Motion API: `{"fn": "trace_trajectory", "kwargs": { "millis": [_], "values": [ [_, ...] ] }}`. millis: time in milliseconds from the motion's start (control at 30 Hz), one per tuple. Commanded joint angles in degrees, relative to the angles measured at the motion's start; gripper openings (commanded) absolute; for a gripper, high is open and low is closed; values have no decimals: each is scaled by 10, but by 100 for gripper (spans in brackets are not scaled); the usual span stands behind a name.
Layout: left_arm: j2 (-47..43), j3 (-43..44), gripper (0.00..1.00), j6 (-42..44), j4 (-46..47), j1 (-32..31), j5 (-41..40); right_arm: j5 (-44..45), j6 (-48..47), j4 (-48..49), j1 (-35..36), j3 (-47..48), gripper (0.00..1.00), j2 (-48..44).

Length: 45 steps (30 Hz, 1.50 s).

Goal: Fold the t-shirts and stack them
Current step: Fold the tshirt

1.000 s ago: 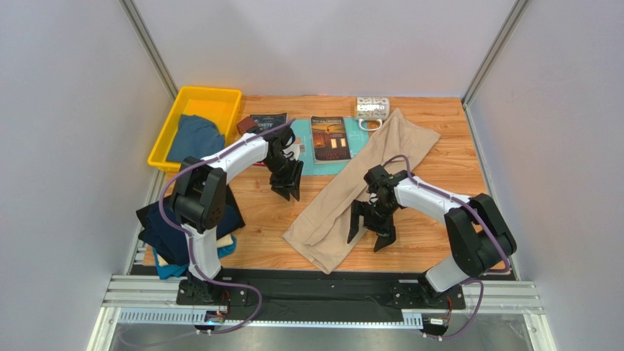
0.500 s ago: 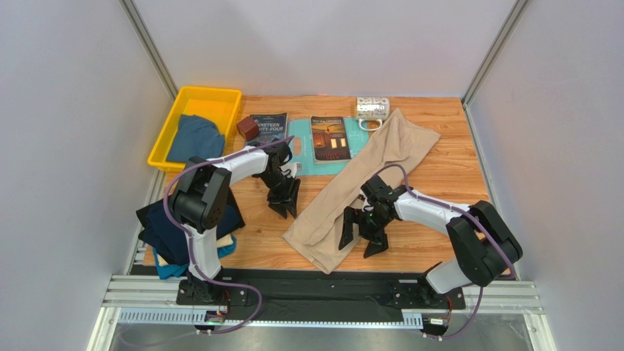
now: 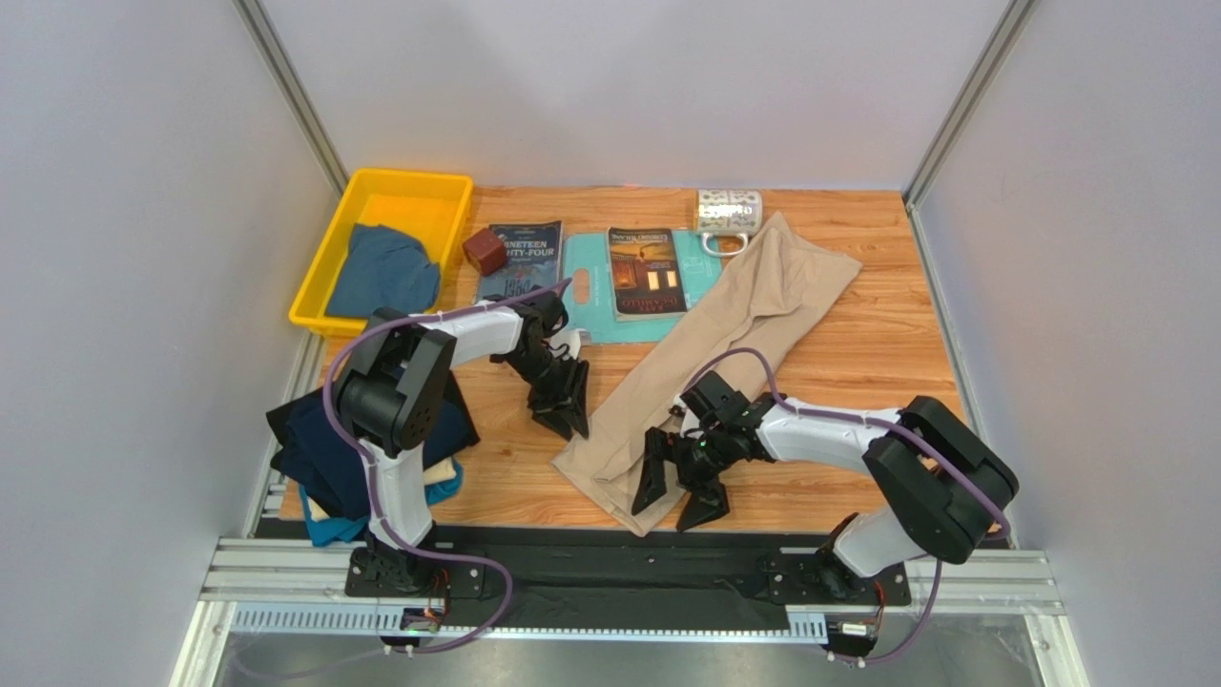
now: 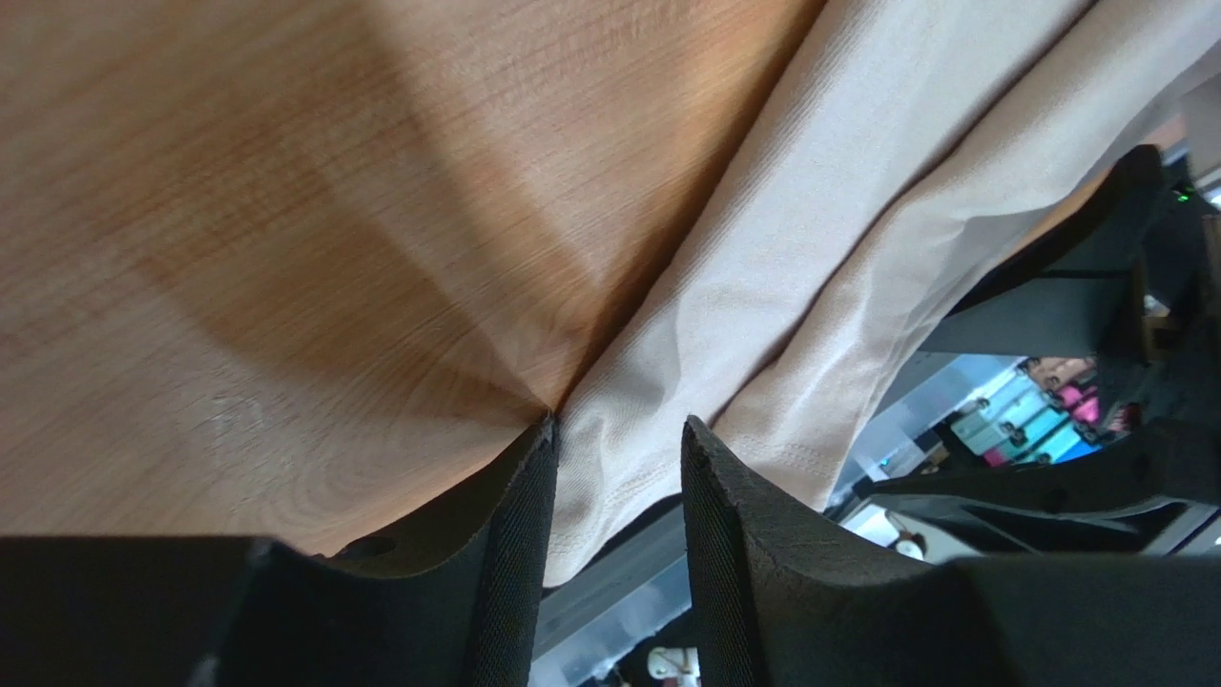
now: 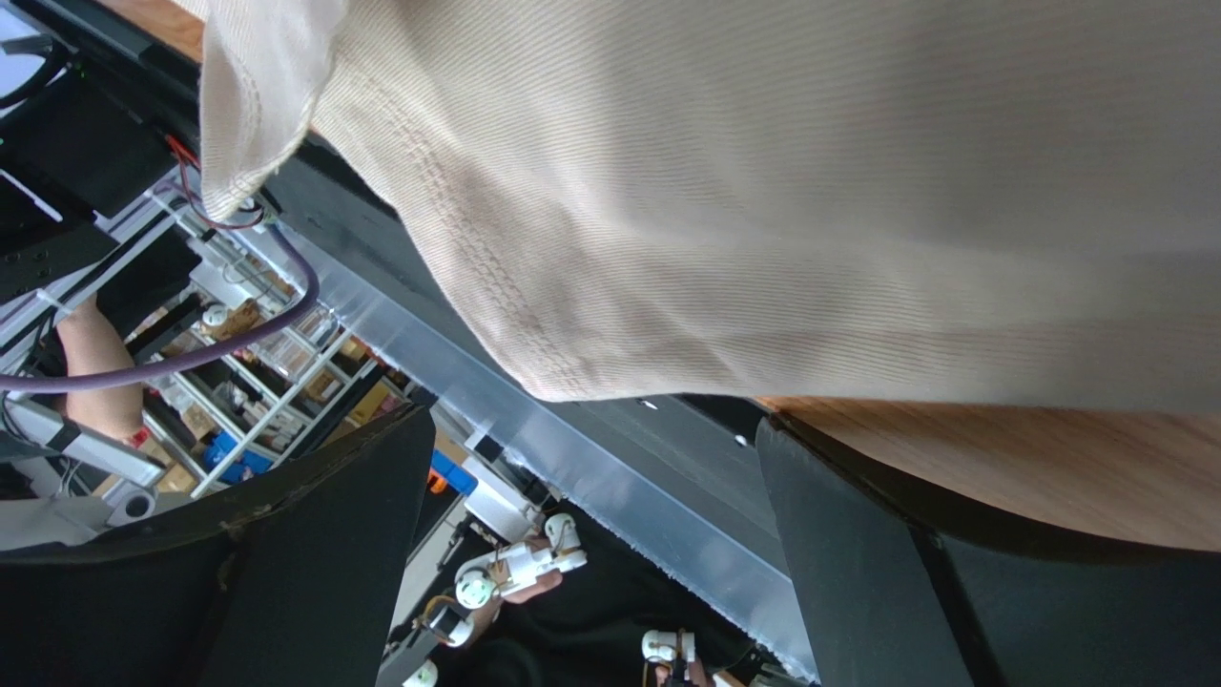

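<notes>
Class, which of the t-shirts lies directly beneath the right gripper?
The beige t-shirt, stretched diagonally mid-table; the dusty blue one lies in the yellow bin, the navy one at the left edge.

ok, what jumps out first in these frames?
A long beige cloth t-shirt lies diagonally across the middle of the wooden table, with the right claw open over its near end and the left claw at its left edge. At far left, a yellow plastic bin holds a dusty blue shirt.

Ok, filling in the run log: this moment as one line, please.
stage: pre-grasp | left hand: open, beside edge of long beige cloth t-shirt | right hand: open, over its near end | held: nothing
</notes>
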Motion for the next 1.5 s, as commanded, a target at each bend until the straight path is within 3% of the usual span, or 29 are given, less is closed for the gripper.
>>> {"fn": "trace_trajectory", "kwargs": {
  "millis": [0, 400, 600, 933, 1133, 1467],
  "values": [
    [7, -33, 45, -2, 51, -1, 2, 112, 13, 82, 29, -35, 95, 33],
    [5, -87, 44, 5, 69, -1, -5, 167, 34, 106, 58, -34, 94, 64],
    [14, -86, 38, 5, 68, -1, -6, 195, 30, 81, 58, -20, 92, 69],
    [18, -85, 34, 7, 64, -1, -4, 304, 67, -12, 59, -4, 81, -14],
    [23, -83, 33, 8, 65, -1, 3, 335, 115, 61, 58, -65, 83, -73],
    [26, -82, 33, 8, 64, -1, 3, 348, 153, 121, 58, -100, 84, -43]
  ]
}}
